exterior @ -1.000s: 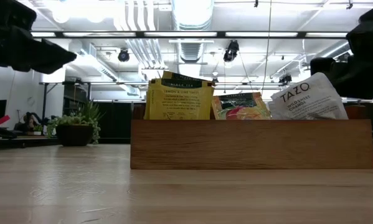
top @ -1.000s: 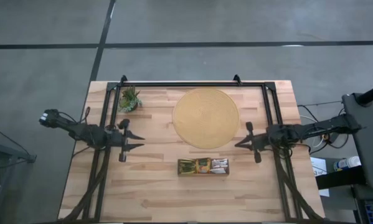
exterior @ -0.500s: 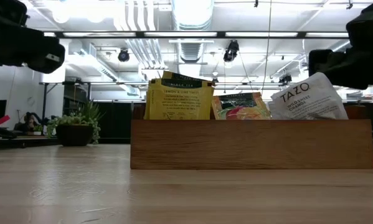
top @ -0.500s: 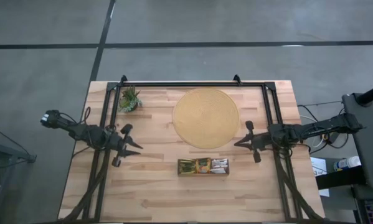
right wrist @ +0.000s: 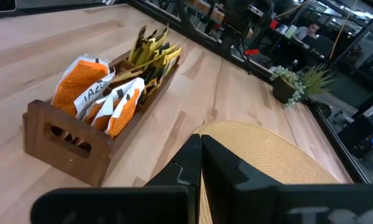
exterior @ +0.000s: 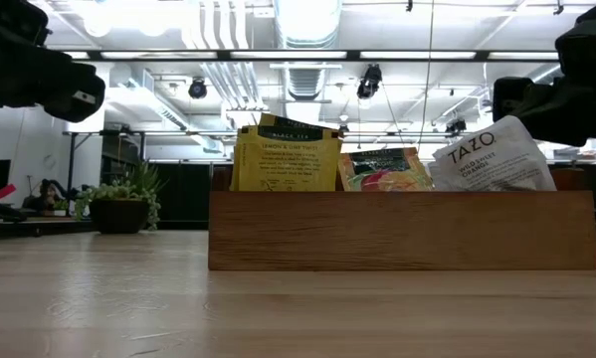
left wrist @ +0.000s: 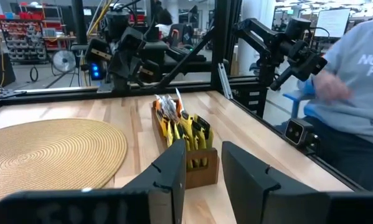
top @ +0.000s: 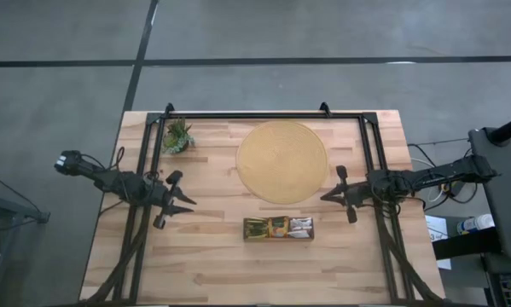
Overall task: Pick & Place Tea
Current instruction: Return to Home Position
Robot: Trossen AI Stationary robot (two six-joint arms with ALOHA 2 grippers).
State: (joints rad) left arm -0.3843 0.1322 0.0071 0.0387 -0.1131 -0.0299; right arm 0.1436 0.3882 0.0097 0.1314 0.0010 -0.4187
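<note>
1. Grey concrete floor (top: 323, 34) surrounds the light wooden counter (top: 212, 264). All positions below are given from the wooden organizer (top: 278, 228), which stands on the counter about midway between the two arms.
2. A person in a grey shirt (left wrist: 354, 81) shows in the left wrist view, in the room beyond the organizer and off the counter.
3. The round woven mat (top: 282, 161) lies flat just behind the organizer, apart from it.
4. The left end effector (top: 185, 199) hangs well apart from the organizer's left end, pointing toward it. The low view shows it raised above the organizer's top. Its fingers (left wrist: 167, 168) stand parted with a clear gap and hold nothing.
5. The right end effector (top: 325, 196) hangs near the organizer's right end, nearer to the mat's edge than to the organizer, and raised likewise. Its fingers (right wrist: 186, 162) are pressed together and hold nothing.
6. The small green plant (top: 177, 136) stands well behind the organizer, off to the left-arm side.
7. The tea sits upright inside the organizer, sorted by section:
   - yellow sachets (exterior: 286, 159) in the left section;
   - orange sachets (exterior: 382, 169) in the middle section;
   - white-and-orange sachets (exterior: 492, 157), tilted, in the right section.
</note>
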